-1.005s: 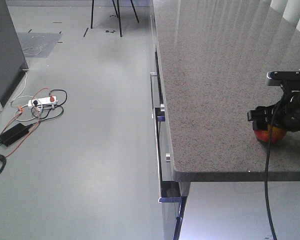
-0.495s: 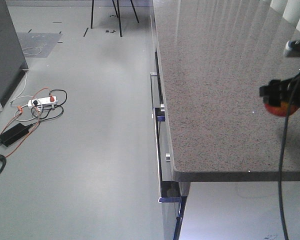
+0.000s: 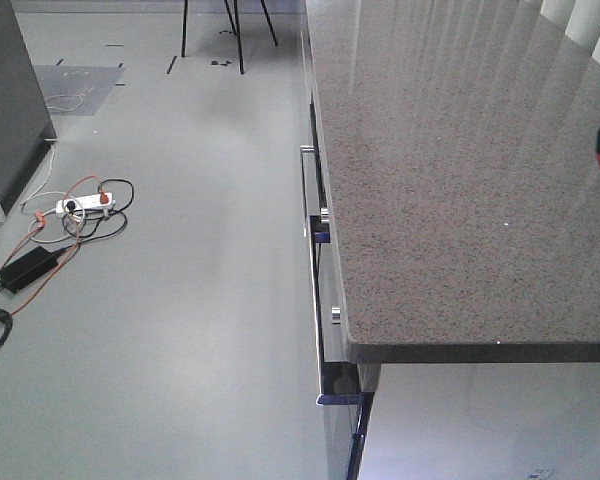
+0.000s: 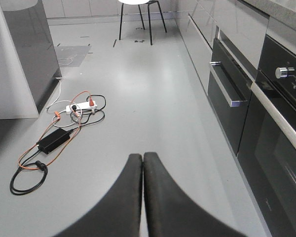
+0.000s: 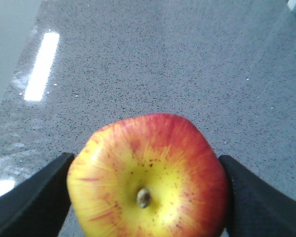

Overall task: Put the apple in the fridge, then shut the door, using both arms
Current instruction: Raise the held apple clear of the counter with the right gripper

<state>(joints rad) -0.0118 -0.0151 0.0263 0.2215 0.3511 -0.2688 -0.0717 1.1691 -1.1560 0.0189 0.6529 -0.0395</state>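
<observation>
Currently, we judge the task to be at its first stage. The right gripper (image 5: 146,160) is clamped on the apple (image 5: 148,182), its matte black fingers (image 5: 34,197) pressed to the two flanks. Transport to the fridge, placement on a shelf, release and closing of the door are all left to do. The left gripper (image 4: 142,159) is empty, its tapered black fingertips (image 4: 134,165) pressed flat against each other above the floor (image 4: 138,98). The apple is round and glossy, yellow around the brown calyx and streaked red toward the shoulders, with fine dark speckles. It is held over the counter (image 5: 163,59), well in from the edge that carries the drawer handles (image 3: 308,215); we cannot tell its clearance from the surface. In the front view only a red sliver of it shows at the right border. The counter top is a polished, stone-like grey, finely speckled, and it mirrors a bright light strip. Beyond it, the floor is smooth and pale grey. On the floor lie a white power strip (image 4: 81,105), a black adapter (image 4: 54,140) and looped orange and black cables (image 4: 34,168). Dark glass oven fronts (image 4: 227,113) with metal bar handles line the right side. A tall dark grey panel (image 4: 29,49) stands at the left. It may be the fridge's outer side, but no interior or door is shown.
</observation>
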